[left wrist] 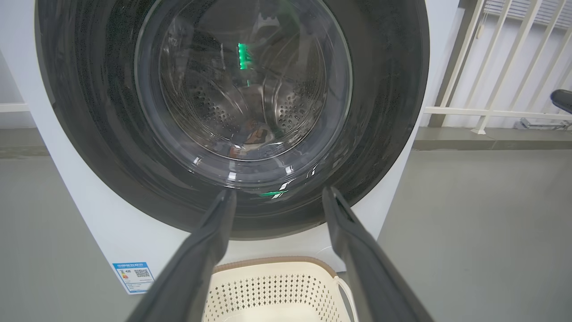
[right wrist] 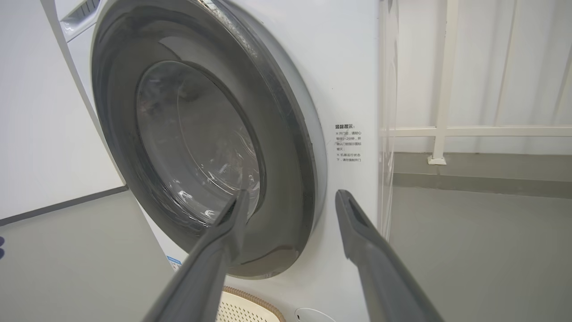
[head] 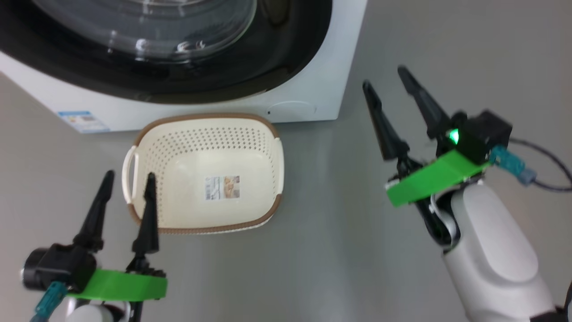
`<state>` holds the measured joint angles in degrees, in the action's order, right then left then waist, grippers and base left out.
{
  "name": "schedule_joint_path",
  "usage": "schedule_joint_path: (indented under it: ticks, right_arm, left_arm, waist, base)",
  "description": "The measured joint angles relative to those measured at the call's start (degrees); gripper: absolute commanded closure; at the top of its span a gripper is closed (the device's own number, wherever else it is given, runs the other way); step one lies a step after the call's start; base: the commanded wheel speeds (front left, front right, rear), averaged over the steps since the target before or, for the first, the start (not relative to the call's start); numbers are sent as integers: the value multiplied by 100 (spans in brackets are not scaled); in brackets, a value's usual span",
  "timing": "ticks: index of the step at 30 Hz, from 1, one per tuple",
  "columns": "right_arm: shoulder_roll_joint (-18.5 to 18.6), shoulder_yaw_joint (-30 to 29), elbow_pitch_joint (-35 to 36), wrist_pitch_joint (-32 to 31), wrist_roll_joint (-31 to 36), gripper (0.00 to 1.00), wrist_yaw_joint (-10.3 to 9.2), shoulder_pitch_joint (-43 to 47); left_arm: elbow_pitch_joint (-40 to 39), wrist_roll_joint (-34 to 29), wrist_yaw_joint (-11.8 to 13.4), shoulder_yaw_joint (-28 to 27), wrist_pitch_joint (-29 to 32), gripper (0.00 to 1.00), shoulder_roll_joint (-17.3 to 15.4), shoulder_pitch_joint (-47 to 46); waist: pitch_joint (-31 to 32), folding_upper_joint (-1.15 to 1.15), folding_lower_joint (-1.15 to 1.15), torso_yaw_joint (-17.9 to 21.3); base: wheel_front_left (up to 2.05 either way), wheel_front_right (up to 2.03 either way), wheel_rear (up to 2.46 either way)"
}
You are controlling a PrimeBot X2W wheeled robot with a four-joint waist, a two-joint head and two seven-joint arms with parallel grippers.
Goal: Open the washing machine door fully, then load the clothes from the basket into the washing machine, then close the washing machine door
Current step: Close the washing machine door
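Observation:
The washing machine (head: pixel 324 85) stands at the top of the head view, and its door (head: pixel 290 58), black rim around a glass bowl, lies shut against the front. Through the glass, a small patch of brownish clothes (left wrist: pixel 254 135) lies low in the steel drum. The cream basket (head: pixel 201 147) sits on the floor before the machine, with just a label sticker inside. My left gripper (head: pixel 129 176) is open over the basket's left handle, pointing at the door (left wrist: pixel 384 112). My right gripper (head: pixel 384 77) is open to the right of the machine, near the door's (right wrist: pixel 279 134) right edge.
A blue energy sticker (head: pixel 82 120) and a round lower cap (head: pixel 290 108) mark the machine's lower front. A white railing (left wrist: pixel 491 67) stands on a raised ledge to the right. A cable (head: pixel 545 165) trails from my right wrist. Grey floor (head: pixel 335 214) spreads between my arms.

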<state>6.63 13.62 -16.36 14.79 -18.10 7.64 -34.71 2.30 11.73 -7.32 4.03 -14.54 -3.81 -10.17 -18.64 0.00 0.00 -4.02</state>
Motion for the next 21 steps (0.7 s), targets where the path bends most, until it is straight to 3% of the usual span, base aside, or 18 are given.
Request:
schedule_joint_path:
  ticks: [9, 21]
  right_arm:
    - [-137, -459, 243, -1, 229, 0, 0, 1042]
    - [-254, -683, 399, -4, 467, 0, 0, 1966]
  left_arm:
    - [113, -240, 0, -591, 0, 0, 64, 356]
    - [104, -359, 0, -969, 0, 0, 130, 954]
  waist:
    - [412, 0, 0, 370]
    - [1059, 0, 0, 689]
  base:
    - [0, 0, 0]
    - [0, 0, 0]
